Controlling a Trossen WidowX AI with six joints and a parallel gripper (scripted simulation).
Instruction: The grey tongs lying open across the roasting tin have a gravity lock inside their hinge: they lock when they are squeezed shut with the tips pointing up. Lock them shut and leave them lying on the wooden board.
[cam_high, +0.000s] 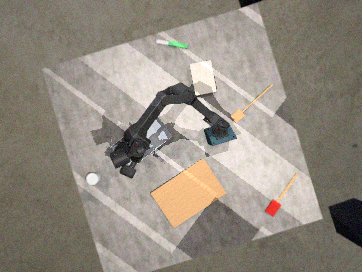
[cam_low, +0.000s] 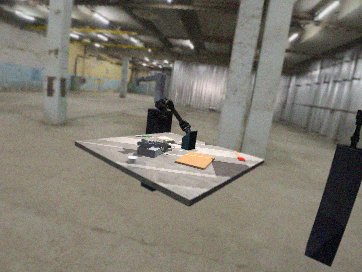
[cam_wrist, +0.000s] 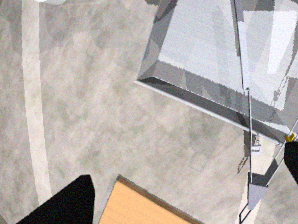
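Note:
The grey tongs (cam_wrist: 257, 192) lie across the roasting tin (cam_wrist: 200, 40) (cam_high: 159, 131) in the wrist view. Their thin arms stand apart, and one end reaches out past the tin's near rim, over the table. In the top view the arm hides most of the tongs. My gripper (cam_wrist: 192, 169) is open with nothing between its fingers. It is above the near side of the tin, and the projecting end of the tongs shows between the fingers, nearer the right one. The height between them is unclear. The wooden board (cam_high: 187, 192) (cam_low: 195, 160) (cam_wrist: 145, 207) lies beside the tin, with nothing on it.
A white round object (cam_high: 92, 178) (cam_low: 132, 158) stands left of the tin. A white block (cam_high: 202, 75) and a green-and-white stick (cam_high: 177, 45) lie farther back. A wooden paddle (cam_high: 238, 116) lies near the arm's base (cam_high: 220, 137); a red-headed one (cam_high: 273, 207) lies right of the board.

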